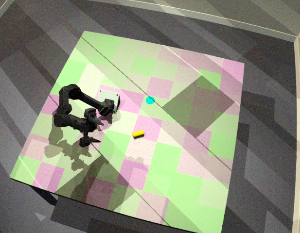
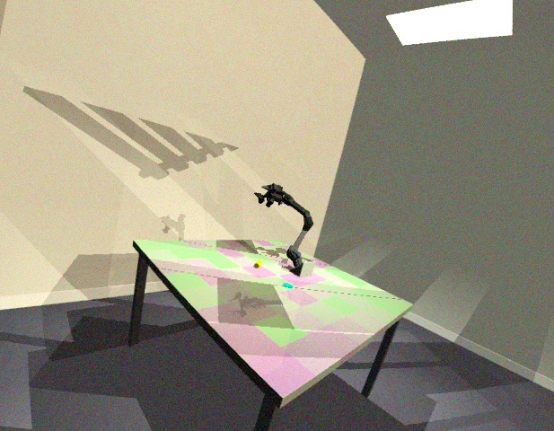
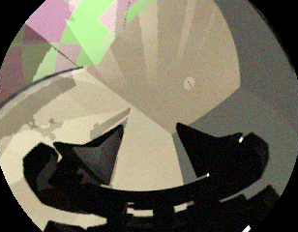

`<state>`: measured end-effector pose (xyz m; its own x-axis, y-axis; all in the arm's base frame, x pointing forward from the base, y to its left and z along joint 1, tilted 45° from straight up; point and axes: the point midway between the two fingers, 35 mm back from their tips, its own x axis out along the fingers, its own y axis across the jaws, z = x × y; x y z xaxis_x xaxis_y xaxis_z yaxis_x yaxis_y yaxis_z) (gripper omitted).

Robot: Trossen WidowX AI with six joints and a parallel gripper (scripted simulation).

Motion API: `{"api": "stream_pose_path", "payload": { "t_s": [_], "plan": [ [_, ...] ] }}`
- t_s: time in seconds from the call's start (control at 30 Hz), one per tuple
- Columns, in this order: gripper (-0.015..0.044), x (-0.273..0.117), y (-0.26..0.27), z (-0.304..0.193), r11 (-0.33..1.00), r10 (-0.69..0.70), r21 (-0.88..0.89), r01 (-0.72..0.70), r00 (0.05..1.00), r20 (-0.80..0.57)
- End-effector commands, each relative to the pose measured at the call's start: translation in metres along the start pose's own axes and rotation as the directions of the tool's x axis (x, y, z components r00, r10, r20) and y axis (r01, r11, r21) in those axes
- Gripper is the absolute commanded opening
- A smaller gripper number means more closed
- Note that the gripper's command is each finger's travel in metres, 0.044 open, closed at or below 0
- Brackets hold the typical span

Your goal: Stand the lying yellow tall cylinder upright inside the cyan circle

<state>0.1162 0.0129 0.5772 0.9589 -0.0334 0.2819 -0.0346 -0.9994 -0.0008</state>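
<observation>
From the top view, a yellow cylinder [image 1: 138, 133] [image 2: 258, 264] lies on its side on a checkered table [image 1: 167, 160] [image 2: 285, 375], apart from the cyan circle [image 1: 150, 100] [image 2: 287, 285], likely light, rigid and apt to roll if nudged. In the exterior view, the robot's gripper [image 1: 101, 132] [image 2: 259, 190] [image 3: 151, 127] hangs raised above the tabletop, well apart from the cylinder, whose curved sides probably offer the best hold, near one end for uprighting. The wrist view shows fingers spread wide, holding nothing.
</observation>
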Motion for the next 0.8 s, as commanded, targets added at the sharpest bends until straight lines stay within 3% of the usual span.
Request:
{"api": "stream_pose_path", "payload": {
  "t_s": [0.0, 0.1, 0.27, 0.4, 0.57, 0.77],
  "plan": [
    [0.0374, 0.001, 0.001, 0.001, 1.000, 0.002, 0.014, -0.002, 1.000, 0.006],
    [0.0309, 0.019, 0.017, 0.023, 0.979, 0.029, 0.201, -0.046, 0.996, 0.087],
    [0.0309, 0.051, 0.043, 0.075, 0.827, 0.071, 0.521, -0.212, 0.958, 0.278],
    [0.0309, 0.072, 0.054, 0.121, 0.636, 0.091, 0.667, -0.389, 0.896, 0.435],
    [0.0309, 0.088, 0.060, 0.181, 0.363, 0.110, 0.702, -0.612, 0.777, 0.620],
    [0.0309, 0.093, 0.057, 0.249, 0.043, 0.140, 0.583, -0.811, 0.582, 0.801]
  ]
}}
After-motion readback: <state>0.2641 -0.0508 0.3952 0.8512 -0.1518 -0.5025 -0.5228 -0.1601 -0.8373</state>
